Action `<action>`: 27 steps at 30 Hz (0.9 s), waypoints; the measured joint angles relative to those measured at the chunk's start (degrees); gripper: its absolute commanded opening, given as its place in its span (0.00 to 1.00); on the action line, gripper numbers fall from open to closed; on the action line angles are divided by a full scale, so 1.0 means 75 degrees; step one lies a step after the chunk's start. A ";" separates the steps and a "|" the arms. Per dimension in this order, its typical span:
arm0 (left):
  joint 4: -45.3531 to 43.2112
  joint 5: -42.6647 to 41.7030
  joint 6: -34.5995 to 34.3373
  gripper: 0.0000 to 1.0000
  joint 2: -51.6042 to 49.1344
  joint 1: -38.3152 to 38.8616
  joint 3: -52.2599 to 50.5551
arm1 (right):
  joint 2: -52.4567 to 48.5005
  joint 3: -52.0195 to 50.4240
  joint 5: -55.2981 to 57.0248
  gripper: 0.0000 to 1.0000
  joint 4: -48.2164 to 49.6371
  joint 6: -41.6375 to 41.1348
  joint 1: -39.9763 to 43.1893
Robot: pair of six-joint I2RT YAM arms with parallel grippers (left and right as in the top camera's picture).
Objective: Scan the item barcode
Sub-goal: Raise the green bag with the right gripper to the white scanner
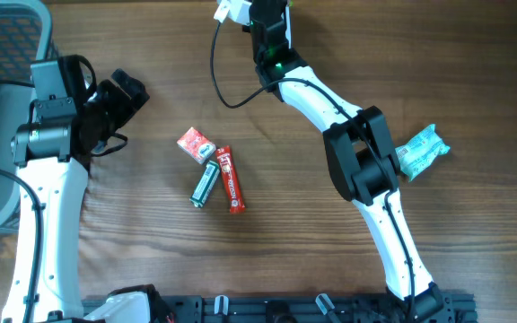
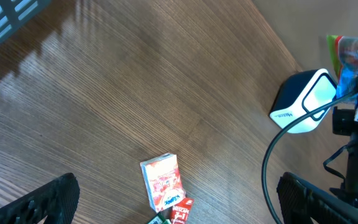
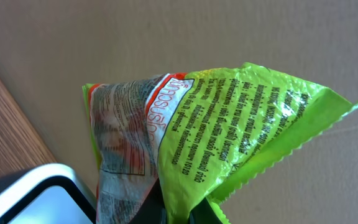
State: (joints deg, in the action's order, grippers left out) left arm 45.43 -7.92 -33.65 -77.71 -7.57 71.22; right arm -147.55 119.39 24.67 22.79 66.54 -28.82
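Far to the left of the scanner point(image 1: 232, 11), at the edge of the table point(image 1: 312, 224), stands a grey basket point(image 1: 7, 36). The left gripper point(image 1: 122, 97) is to the lower left of the scanner, well apart from it. It is released: its two fingers point(image 2: 48, 202) are spread wide with nothing between them.

Below the scanner and a little to its left, three things lie close together on the wood. There is a small red box point(image 1: 196, 144), and under it a green tube point(image 1: 205, 184) and a red stick point(image 1: 230, 179) lie side by side. A black cable point(image 1: 218, 76) runs down from the right gripper in a loop.

The scanner itself is white and black and sits at the far edge of the table. Just to its right is the right gripper point(image 1: 269, 16), clenched on the lower end of a green packet point(image 3: 229, 124). The packet is held up close beside the scanner head, with its printed side facing the wrist camera. I cannot tell whether the packet touches the scanner.

Far to the lower right of the scanner, a blue-green packet point(image 1: 423, 151) lies on the table, partly hidden by the elbow of the right arm.
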 measured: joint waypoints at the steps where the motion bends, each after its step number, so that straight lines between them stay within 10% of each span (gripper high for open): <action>1: 0.0000 0.0003 0.0000 1.00 0.0000 0.0000 0.0000 | 0.0000 0.0000 -0.0061 0.04 0.0023 -0.0137 0.0000; 27: -0.0003 0.0003 0.0000 1.00 0.0000 0.0000 0.0000 | 0.0283 0.0015 0.0746 0.04 -0.1894 -0.2002 -0.0481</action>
State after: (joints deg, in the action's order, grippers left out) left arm 45.41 -7.90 -33.65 -77.71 -7.57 71.22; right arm -145.43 119.50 30.26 8.58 51.53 -32.42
